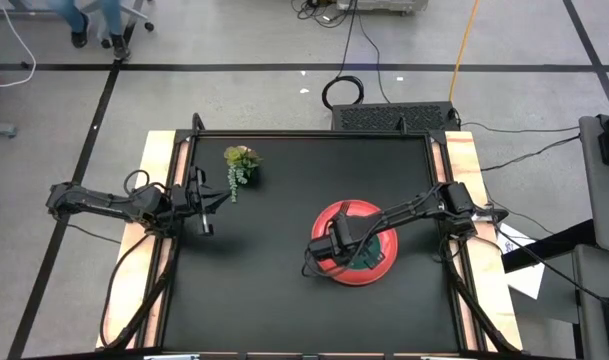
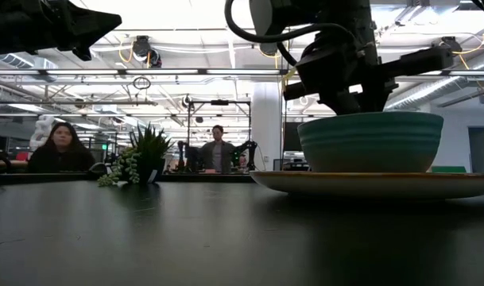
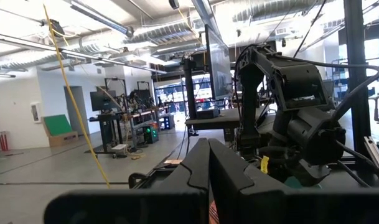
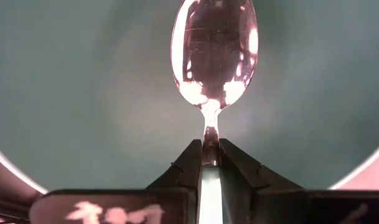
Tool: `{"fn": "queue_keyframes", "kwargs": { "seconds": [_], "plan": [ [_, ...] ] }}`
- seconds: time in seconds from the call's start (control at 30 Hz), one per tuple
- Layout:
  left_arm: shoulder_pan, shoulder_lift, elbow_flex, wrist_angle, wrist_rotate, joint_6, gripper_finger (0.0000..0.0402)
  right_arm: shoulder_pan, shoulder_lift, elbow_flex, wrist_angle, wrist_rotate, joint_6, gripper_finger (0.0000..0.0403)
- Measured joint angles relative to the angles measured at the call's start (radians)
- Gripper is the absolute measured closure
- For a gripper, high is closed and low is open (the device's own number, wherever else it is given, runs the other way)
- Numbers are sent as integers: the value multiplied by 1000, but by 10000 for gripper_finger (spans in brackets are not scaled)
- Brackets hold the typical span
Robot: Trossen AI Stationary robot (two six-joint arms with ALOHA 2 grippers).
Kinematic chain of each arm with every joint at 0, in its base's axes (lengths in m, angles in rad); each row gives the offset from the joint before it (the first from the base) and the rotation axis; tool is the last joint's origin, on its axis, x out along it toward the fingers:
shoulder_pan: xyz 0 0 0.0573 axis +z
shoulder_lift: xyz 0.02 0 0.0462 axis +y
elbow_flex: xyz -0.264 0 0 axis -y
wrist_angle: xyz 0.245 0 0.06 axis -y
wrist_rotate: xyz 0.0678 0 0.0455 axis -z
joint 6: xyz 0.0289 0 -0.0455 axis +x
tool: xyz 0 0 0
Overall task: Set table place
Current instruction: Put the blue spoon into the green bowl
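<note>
Spoon (image 4: 214, 56), its polished metal oval glinting, hangs over the ribbed teal bowl (image 2: 370, 141), and we see the right gripper (image 4: 209, 149) with jaws clamped on its thin neck. The bowl sits on the round red plate (image 1: 382, 268) at the right of the matte black tabletop (image 1: 274, 290). The left gripper (image 1: 206, 228) hovers at the left edge, jaws closed and empty (a green plant sprig (image 1: 240, 165) lies nearby).

Teal bowl (image 2: 370, 141) (ribbed), red plate (image 1: 382, 270).
</note>
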Motion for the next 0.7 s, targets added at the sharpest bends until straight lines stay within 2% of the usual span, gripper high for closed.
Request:
{"fn": "queue_keyframes", "kwargs": {
  "seconds": [0.7],
  "plan": [
    [0,0,0,0,0,-2,394,-1,0,0,19,-2,7,370]
  ]
}}
